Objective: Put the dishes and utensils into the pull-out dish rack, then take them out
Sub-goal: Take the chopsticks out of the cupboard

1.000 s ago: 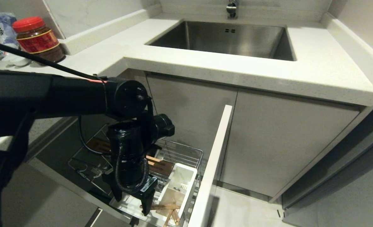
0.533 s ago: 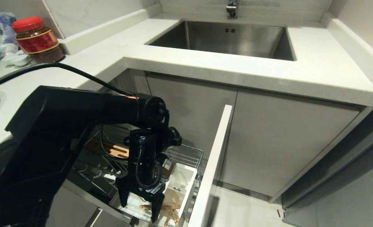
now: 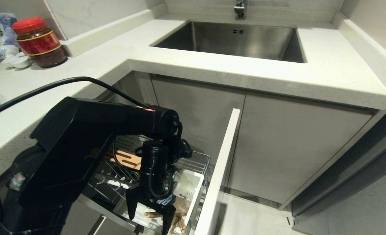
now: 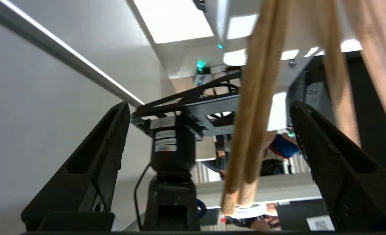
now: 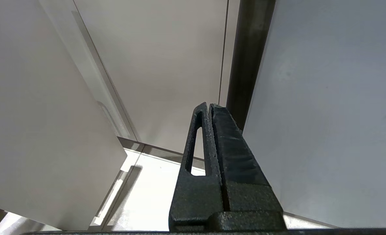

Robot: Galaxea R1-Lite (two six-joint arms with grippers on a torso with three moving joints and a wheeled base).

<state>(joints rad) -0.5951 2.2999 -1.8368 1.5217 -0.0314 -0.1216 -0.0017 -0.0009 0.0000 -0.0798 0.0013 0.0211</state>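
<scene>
The left gripper [image 3: 148, 217] hangs with jaws wide apart over the chopsticks [image 3: 166, 217], which lie in the white box at the rack's [image 3: 197, 156] front corner, straddling them for a grab. The right gripper [image 5: 209, 109], parked, is closed on nothing.

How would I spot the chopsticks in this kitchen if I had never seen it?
Start at the steel sink, then drop to the pulled-out wire dish rack in the cabinet to its left. At the rack's near end, under the open left gripper, sits a white plastic utensil box. The chopsticks lie in it: thin pale-wood sticks, the only wooden rods among wire and plastic.
</scene>
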